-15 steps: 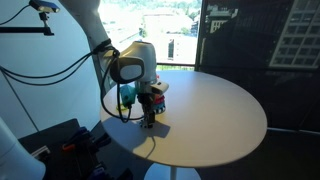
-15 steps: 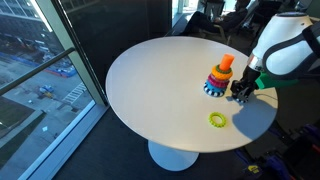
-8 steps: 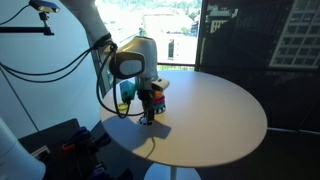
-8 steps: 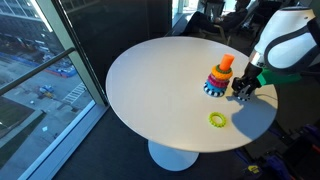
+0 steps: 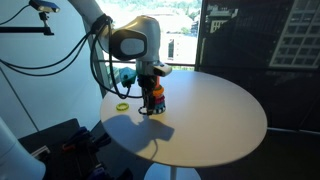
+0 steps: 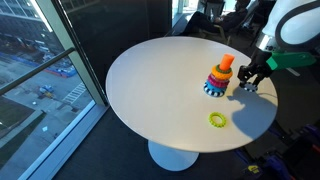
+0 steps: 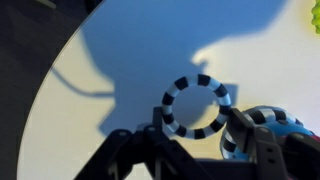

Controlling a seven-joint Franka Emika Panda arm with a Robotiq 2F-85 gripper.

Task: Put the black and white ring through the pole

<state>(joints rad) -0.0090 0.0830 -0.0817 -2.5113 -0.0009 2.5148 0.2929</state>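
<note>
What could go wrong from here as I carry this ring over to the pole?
1. The pincer appears to hold the black and white ring only by its two opposite sides, so the ring may tilt or slip on the way.
2. In an exterior view the pincer hangs close beside the pole, seemingly below its tip. A sideways move now could knock the ring stack.
</note>
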